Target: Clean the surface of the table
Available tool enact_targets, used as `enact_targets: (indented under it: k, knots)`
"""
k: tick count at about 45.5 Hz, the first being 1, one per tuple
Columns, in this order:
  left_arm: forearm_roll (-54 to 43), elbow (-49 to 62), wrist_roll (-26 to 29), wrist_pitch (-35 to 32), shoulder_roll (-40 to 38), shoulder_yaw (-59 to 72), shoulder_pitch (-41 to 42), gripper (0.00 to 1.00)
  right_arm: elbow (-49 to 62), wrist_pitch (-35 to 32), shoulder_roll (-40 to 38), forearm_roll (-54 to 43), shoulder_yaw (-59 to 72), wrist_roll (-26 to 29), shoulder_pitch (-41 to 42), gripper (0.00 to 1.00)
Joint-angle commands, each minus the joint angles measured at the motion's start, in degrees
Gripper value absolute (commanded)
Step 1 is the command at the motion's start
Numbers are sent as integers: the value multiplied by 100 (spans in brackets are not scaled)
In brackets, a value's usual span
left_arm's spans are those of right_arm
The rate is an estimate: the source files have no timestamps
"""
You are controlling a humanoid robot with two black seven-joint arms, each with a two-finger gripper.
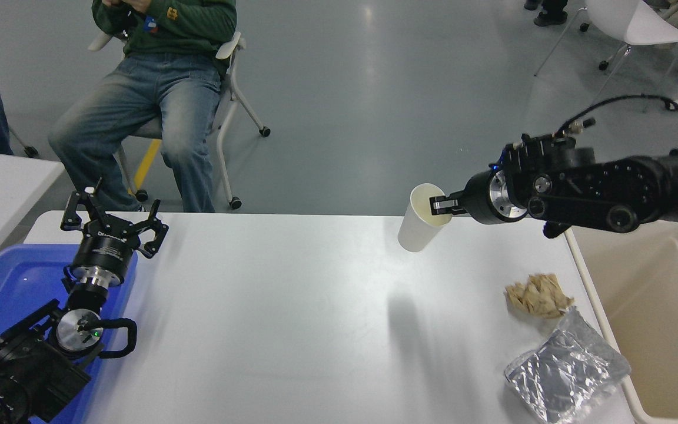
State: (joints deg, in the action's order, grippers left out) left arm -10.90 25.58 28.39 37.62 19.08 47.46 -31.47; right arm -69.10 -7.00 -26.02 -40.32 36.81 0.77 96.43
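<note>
Three leftovers: paper cup (418, 227), crumpled brown paper (538, 296) and a foil bag (565, 373); the last two lie on the table surface (292, 318) near its right edge.
Table: the wide white top fills the lower picture, with a blue tray (3, 294) over its left end and a beige bin (662, 318) just beside its right end.
Right gripper (442, 206): pinching the cup by its rim, one finger inside the mouth and one outside; the cup hangs tilted, clear of the table, well in from the far edge.
Left gripper (112, 227): parked over the tray at lower left, fingers spread, holding nothing.
Risk, grip: a thin rim pinch on a tilted cup looks weak; a quick swing toward the bin could let it slip or crush the rim.
Risk, drop spot: the cup hangs over the table, so a slip could send it back onto the table top.
Risk, spill: I cannot tell whether anything is inside; more tilt could wet the table.
Risk, sweep: a low arm path could brush the brown paper.
Bystander: a seated person (156, 88) is well apart from the arm.
</note>
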Motion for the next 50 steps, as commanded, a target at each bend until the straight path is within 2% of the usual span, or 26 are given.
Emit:
enact_targets:
  k: [1,18,39,50]
  knots:
    - [0,0,0,0,0,0,0,100,-630,-118,-694,-11,28,2,491,0]
    - [0,0,0,0,0,0,0,100,-833,-346,-1898,-283,54,-6,702,0]
    - [0,0,0,0,0,0,0,100,-947,-443,-3620,-811,19,-402,482,0]
    - [0,0,0,0,0,0,0,100,-789,-434,-4174,-943,-43,-595,-1,0]
